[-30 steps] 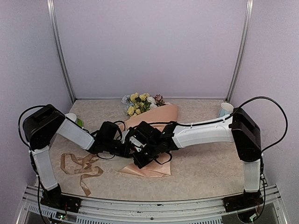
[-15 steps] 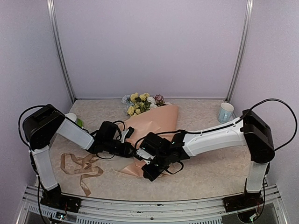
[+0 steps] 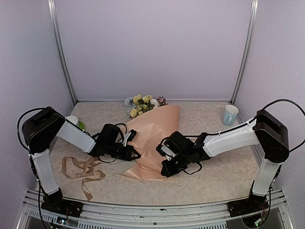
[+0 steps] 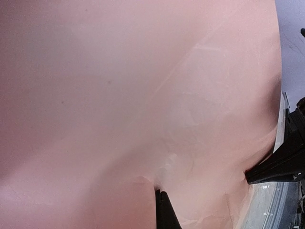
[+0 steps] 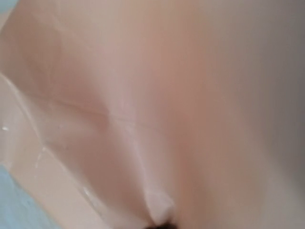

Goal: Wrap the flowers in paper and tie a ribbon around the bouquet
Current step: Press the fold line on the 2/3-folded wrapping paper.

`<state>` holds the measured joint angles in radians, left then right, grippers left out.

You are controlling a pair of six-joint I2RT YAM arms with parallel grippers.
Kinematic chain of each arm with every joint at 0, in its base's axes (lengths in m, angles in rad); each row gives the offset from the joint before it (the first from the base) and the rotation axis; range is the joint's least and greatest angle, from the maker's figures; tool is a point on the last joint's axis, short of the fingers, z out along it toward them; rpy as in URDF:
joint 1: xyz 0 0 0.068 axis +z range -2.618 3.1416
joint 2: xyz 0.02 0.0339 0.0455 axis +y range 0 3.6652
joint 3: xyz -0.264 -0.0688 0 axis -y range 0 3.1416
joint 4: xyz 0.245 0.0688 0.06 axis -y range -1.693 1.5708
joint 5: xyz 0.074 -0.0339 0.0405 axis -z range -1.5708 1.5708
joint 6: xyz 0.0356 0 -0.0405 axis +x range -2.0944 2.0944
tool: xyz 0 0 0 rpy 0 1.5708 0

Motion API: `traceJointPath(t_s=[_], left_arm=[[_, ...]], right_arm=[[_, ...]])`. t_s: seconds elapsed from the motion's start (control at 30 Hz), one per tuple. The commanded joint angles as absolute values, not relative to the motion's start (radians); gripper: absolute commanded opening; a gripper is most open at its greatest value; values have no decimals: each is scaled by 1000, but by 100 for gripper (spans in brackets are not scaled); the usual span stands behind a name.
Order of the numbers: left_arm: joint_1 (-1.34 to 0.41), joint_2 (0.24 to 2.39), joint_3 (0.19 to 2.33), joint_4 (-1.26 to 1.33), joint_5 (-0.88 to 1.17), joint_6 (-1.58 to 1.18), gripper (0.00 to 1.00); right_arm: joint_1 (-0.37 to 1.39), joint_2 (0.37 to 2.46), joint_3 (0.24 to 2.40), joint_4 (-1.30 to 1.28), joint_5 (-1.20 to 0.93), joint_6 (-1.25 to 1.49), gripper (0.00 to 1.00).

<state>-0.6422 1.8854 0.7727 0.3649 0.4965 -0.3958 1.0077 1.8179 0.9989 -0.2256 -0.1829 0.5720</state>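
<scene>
Paper (image 3: 151,143) lies mid-counter (image 3: 214,179), slanted, with its wide end toward the back and its narrow end toward the front. Flowers (image 3: 143,105) poke out at the paper's rear end, close to the back wall. Left fingers (image 4: 162,212) sit on the paper's left edge, pinched together on it. Right fingers (image 3: 167,168) are at its lower right edge, also clamped on it, so the paper is between the two arms. Ribbon (image 3: 83,171) lies loose on the counter front-left, in front of the left arm and apart from the paper. Right cup (image 3: 230,114) stands back right, well apart from the paper. Left cup (image 3: 73,120) is at far left, partly hidden behind the left arm.
</scene>
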Motion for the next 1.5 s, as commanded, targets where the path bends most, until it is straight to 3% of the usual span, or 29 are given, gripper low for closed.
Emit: traceJointPath(t_s=[0.0,0.17,0.3,0.37,0.47,0.57,0.73,1.03,1.47], left_arm=[[-630,1840,761,293,405,-396,4],[-617,1685,775,175,197,-391,37],[-676,1487,811,31,-13,-318,42],[-773,1414,825,-21,-86,-262,41],[-867,1412,810,-55,43,-285,31],[-939,1508,797,-77,146,-331,16],[-1010,1719,890,-203,118,-339,11],[-947,1703,746,-277,69,-470,8],[-909,1487,543,-396,79,-658,9]], right_arm=[[1014,1856,949,-256,-159,612,0],[1020,1858,953,-256,-156,619,0],[1022,1866,951,-251,-170,630,0],[1022,1868,951,-247,-177,637,0],[1022,1870,954,-246,-175,647,0],[1023,1870,953,-244,-173,648,0],[1025,1870,939,-239,-172,652,0],[1025,1860,919,-220,-169,661,0],[1025,1863,911,-235,-155,639,0]])
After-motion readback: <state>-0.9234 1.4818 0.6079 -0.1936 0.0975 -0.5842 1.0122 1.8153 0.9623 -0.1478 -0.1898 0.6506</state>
